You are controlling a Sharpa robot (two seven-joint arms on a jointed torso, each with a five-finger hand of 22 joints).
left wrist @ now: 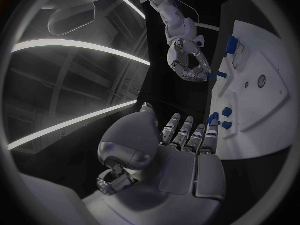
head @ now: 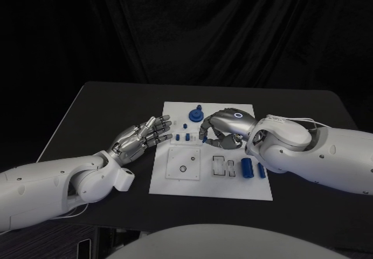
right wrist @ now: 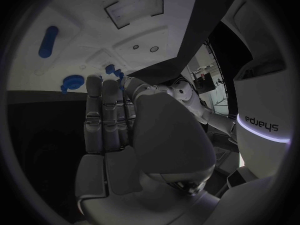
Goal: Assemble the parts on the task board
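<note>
Carrying a blue part seems the step: right robot hand (head: 221, 131) curls over small blue parts (head: 182, 137), grip unclear, left robot hand (head: 142, 137) open beside task board (head: 209, 186); next, bringing the part to the white plate with holes.

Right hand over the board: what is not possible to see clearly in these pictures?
- Whether the right hand holds a part: head view, its curled fingers cover the spot; the left wrist view shows blue at its fingertips, too small to judge.
- Small blue parts near the left hand: too small to tell their shapes.
- Task board: its right side lies under the right arm.
</note>
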